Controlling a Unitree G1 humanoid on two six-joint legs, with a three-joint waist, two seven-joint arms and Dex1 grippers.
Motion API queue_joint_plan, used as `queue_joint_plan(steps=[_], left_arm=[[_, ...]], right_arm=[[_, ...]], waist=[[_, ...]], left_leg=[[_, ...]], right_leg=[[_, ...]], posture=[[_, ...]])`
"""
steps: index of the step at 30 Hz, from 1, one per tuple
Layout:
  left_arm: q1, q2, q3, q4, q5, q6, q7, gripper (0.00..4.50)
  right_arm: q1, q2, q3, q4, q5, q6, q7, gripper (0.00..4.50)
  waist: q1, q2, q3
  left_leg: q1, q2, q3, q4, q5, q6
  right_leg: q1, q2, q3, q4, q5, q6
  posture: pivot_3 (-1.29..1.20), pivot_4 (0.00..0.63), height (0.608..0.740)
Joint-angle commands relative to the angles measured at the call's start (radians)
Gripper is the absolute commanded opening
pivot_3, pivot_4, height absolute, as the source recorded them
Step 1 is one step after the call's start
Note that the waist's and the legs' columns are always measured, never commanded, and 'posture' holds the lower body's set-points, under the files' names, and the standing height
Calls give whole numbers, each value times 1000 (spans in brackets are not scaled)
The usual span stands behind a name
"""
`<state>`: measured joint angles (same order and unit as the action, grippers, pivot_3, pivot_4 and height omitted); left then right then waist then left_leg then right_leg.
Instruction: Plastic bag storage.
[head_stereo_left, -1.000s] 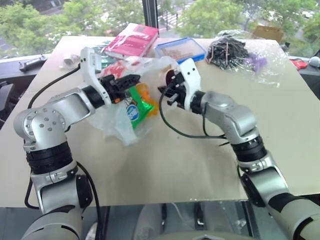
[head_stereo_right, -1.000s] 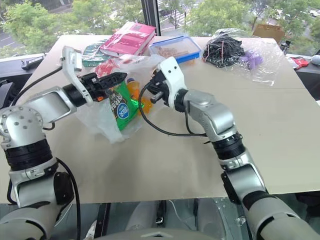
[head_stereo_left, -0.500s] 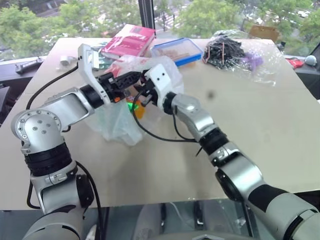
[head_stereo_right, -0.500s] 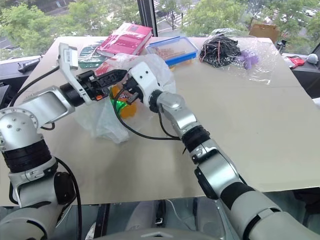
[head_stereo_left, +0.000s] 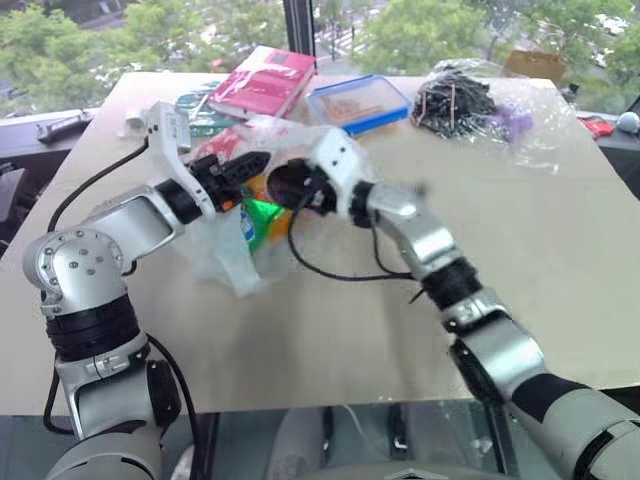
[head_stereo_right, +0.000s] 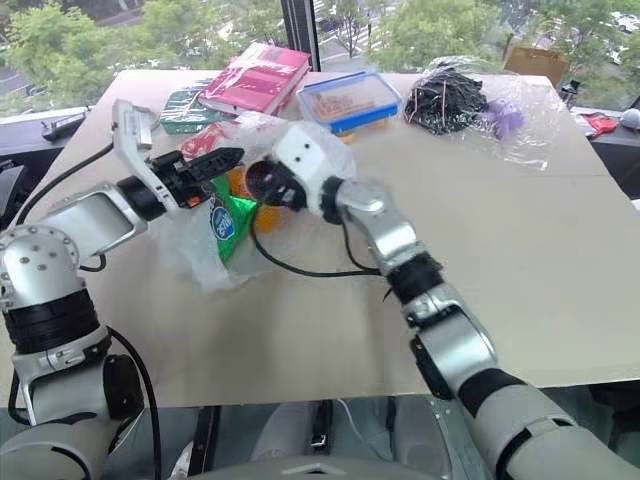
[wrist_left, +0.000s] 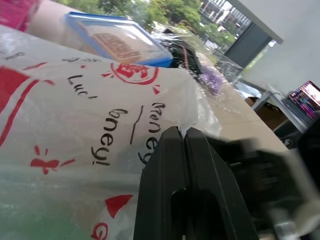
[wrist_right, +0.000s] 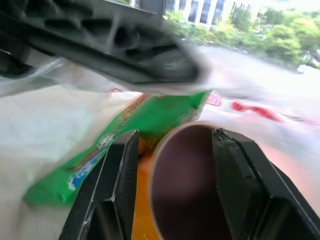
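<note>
The plastic bag (head_stereo_left: 235, 255), centre left, is thin, crinkly translucent film with red print. Inside it a glossy green foil packet (head_stereo_right: 222, 222) shines through. The counter (head_stereo_left: 560, 260) looks like matt, smooth beige board. At the top, a pink book (head_stereo_left: 265, 80) has a shiny cover, and a clear plastic box (head_stereo_left: 360, 100) carries a blue rim. Upper right, glossy clear wrap (head_stereo_left: 520, 130) glints. The left tool (wrist_left: 182, 145) is matt black plastic.

Bright daylight from the windows (no harsh shadows) — right arm (head_stereo_left: 400, 215) smeared by motion blur.

Silver arms (head_stereo_left: 120, 225), black joints, black cables (head_stereo_left: 340, 272)
</note>
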<state>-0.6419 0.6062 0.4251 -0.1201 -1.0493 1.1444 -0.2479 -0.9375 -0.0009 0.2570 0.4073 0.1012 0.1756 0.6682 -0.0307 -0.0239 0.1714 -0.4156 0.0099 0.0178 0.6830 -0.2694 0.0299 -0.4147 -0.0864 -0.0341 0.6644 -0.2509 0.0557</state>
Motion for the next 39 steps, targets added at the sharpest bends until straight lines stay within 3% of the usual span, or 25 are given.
queue_joint_plan(steps=[1,8,13,22,30,35,38,39], left_arm=[[-29,4,-22,10,24,-42,-44,0],[-45,8,-30,27,40,-50,-61,0],[-41,3,-30,16,38,-42,-59,0],[-28,14,-28,-3,34,-30,-61,0],[-13,25,-14,-34,26,-11,-54,0],[-8,29,-7,-41,24,-6,-52,0],[-6,31,-3,-43,24,-4,-52,0],[-5,32,-3,-44,25,-4,-53,0]], right_arm=[[62,-51,33,-192,-83,100,-67,2364],[196,-172,-4,-522,-72,347,-86,2364],[249,-217,46,-574,-120,414,-109,2364],[204,-173,-8,-394,-98,416,-157,2364],[82,-130,-58,-78,-37,280,-94,2364],[38,-131,-93,16,16,203,-3,2364],[22,-134,-99,53,29,174,40,1516],[19,-132,-105,60,40,167,57,1011]], waist=[[-7,0,0],[-4,0,0],[-6,0,0],[-5,0,0],[-9,0,0],[-8,0,0],[-8,0,0],[-8,0,0]], left_leg=[[1,0,1,0,0,0],[1,0,1,0,1,-2],[2,0,1,0,1,-1],[2,0,1,1,1,-1],[2,0,1,1,1,-1],[2,0,1,0,1,-1],[1,0,1,0,1,-1],[1,1,1,0,1,-1]], right_leg=[[0,0,0,1,0,0],[-1,1,1,4,0,-1],[-1,2,2,4,0,-1],[-1,3,2,5,0,-1],[-1,3,2,5,0,-1],[-1,3,2,3,0,-1],[-1,3,2,3,0,-1],[-1,3,2,3,0,-1]], posture=[[0,150,740],[0,150,740],[0,150,740],[0,150,740],[0,150,740],[0,150,740],[0,150,740],[0,150,740]])
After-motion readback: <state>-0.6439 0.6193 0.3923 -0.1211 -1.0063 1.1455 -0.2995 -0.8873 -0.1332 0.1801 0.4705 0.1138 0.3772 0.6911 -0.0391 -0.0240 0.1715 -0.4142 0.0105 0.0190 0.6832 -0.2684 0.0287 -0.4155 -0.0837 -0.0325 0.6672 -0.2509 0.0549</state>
